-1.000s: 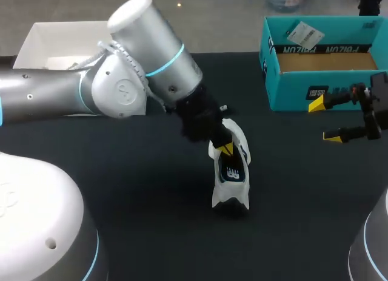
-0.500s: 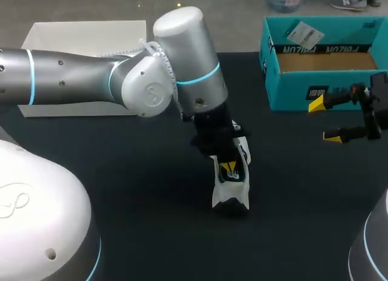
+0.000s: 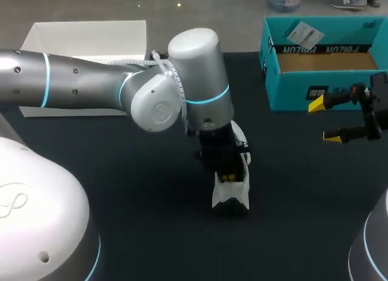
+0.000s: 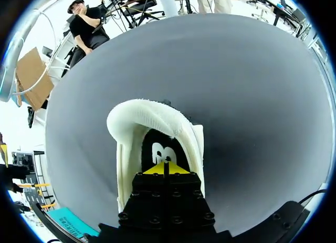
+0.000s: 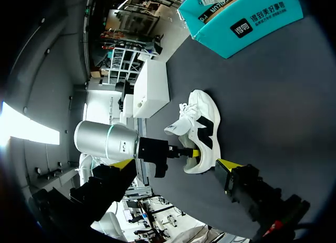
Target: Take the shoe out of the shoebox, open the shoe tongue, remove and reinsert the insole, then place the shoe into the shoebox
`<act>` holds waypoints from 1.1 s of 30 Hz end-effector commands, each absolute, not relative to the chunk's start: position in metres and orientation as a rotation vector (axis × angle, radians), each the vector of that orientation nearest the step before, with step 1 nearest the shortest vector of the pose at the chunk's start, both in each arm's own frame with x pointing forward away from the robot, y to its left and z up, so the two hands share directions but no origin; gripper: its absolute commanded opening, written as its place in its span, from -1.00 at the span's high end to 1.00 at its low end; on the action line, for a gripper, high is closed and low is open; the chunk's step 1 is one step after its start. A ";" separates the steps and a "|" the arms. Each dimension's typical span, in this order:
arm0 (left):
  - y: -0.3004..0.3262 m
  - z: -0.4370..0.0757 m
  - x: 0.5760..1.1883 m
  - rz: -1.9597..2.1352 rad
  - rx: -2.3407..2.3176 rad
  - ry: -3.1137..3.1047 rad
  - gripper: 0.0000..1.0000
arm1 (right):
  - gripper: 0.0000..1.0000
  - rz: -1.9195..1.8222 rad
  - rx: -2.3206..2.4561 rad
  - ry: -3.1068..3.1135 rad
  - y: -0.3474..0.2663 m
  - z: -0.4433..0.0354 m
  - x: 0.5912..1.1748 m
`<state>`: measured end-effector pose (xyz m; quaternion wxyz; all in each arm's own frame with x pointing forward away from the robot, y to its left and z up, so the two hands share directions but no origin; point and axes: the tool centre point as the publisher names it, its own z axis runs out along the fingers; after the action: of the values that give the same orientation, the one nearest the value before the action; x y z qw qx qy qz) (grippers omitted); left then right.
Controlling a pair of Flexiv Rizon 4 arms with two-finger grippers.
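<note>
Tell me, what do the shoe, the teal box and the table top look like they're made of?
Shoe: white matte textile with black panels, judging by its fuzzy padded collar. Teal box: likely cardboard, printed outside, plain brown inside. Table top: dark, dull, without glare, perhaps cloth or a mat; I cannot tell which.

Shoe (image 4: pixel 149 117) collar looks like nubby, towel-ish white cloth, and the side panels are smoother and matt. The tabletop (image 3: pixel 121 190) is a dark matt sheet with no shine at all. The left arm (image 3: pixel 79 90) is smooth satin silver metal. The shoebox (image 3: pixel 291 90) is teal card, raw brown card inside. The left gripper (image 4: pixel 167 168) has a matt black body with yellow plasticky tips.
</note>
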<state>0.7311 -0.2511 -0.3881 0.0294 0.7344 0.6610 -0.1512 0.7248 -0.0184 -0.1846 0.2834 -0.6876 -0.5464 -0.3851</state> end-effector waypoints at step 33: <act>-0.263 -0.391 0.737 -0.071 2.357 1.920 1.00 | -1.00 -1.030 -1.845 -1.462 -0.018 -0.185 0.724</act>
<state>0.7402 -0.2631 -0.4012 0.0479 0.7747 0.6295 -0.0357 0.7248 -0.0184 -0.1846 0.2834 -0.6876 -0.5464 -0.3852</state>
